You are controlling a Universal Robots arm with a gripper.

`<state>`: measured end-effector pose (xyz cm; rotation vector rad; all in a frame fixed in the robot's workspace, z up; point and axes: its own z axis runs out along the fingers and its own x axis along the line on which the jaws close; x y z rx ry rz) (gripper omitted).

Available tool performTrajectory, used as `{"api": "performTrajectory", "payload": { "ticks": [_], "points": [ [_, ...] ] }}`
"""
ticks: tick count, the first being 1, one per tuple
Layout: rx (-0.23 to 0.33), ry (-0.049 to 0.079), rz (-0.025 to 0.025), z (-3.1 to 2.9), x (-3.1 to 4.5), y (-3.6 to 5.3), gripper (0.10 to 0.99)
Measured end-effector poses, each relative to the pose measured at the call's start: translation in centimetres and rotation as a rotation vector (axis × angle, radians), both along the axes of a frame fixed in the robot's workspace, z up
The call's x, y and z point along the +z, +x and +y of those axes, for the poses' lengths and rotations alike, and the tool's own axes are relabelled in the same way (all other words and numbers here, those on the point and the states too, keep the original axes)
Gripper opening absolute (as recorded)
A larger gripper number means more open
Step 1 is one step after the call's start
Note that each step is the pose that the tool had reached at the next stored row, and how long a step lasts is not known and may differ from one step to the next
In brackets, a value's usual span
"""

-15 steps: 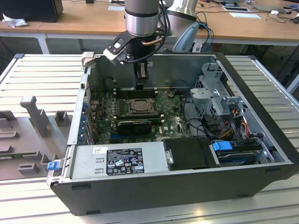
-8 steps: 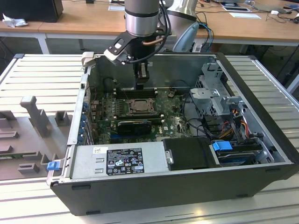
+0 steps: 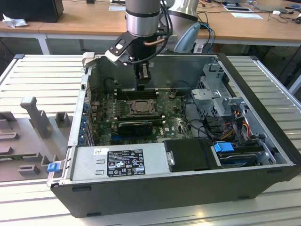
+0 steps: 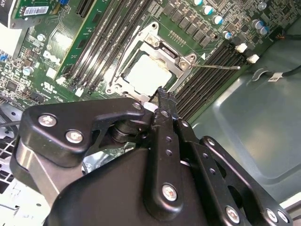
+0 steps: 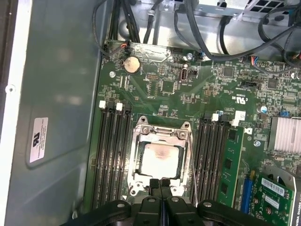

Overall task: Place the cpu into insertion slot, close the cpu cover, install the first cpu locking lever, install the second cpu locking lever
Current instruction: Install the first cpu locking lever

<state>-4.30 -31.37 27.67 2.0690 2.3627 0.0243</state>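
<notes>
Grey power supply (image 3: 94, 162) along the case's (image 3: 178, 193) near wall, wires (image 3: 233, 125) toward the exterior view's right. Coin battery (image 5: 131, 64) near a board (image 5: 160, 101) corner, memory slots (image 5: 112, 150) along that edge.

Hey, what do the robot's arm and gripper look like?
The arm is a grey metallic cylinder with a dark band, and black cables run alongside it. The gripper is matte black, built from jointed links fastened with silver screws.

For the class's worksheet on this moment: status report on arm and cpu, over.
Gripper shut, tips in the air above the socket. Cpu seated in insertion slot, cpu cover down over it. Thin lever wire beside the socket.
</notes>
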Motion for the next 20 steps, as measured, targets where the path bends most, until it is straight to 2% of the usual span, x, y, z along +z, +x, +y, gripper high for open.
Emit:
{"api": "performTrajectory", "payload": {
  "ticks": [5,16,20],
  "points": [
    [0.030,0.000,0.0000,0.00,0.00,0.00,0.106],
    [0.148,0.000,0.0000,0.00,0.00,0.00,0.106],
    [0.173,0.000,0.0006,0.00,-0.01,0.00,0.106]
  ]
}}
